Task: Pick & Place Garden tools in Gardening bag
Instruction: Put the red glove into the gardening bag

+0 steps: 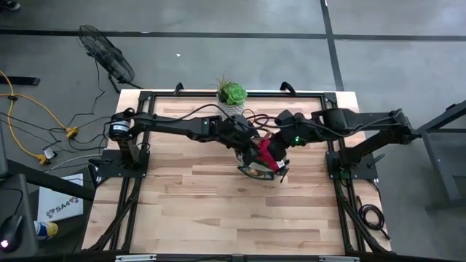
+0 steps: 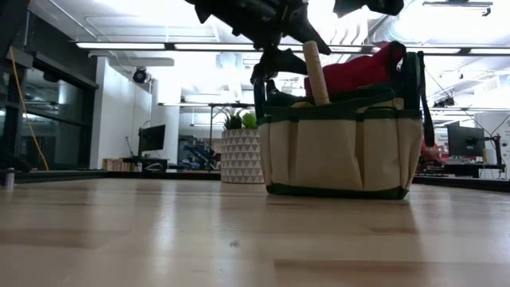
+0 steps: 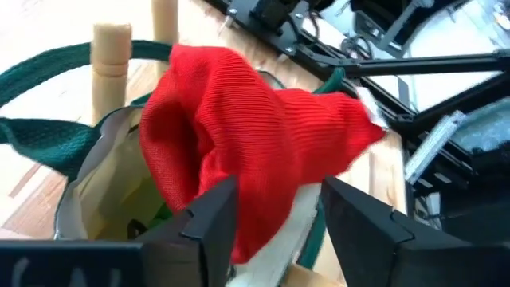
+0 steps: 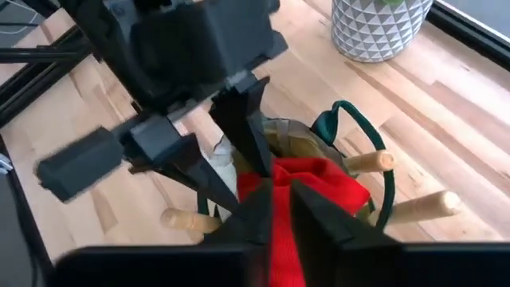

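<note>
1. Both grippers meet over the bag (image 1: pixel 256 166), which stands mid-table just in front of the potted plant (image 1: pixel 232 93).
2. We see the red glove (image 3: pixel 239 151) draped across the bag's mouth, half in and half hanging over the rim, with wooden handles (image 3: pixel 111 64) poking up beside it.
3. Our left gripper (image 3: pixel 275 219) hangs right over the glove with its fingers spread apart, a fold of cloth lying between them but not squeezed.
4. Our right gripper (image 4: pixel 280 209) has its fingers pressed together on a bunch of the same glove, so it holds the cloth.
5. We judge the glove light, soft and floppy: it will sag, fold and catch on the handles and the bag's loops rather than drop cleanly.
6. We would take it at a thick bunched fold near the middle, not at a loose edge, and press it down between the handles.
7. We expect the bag to be soft too, so its rim may give or tip under a push.
</note>
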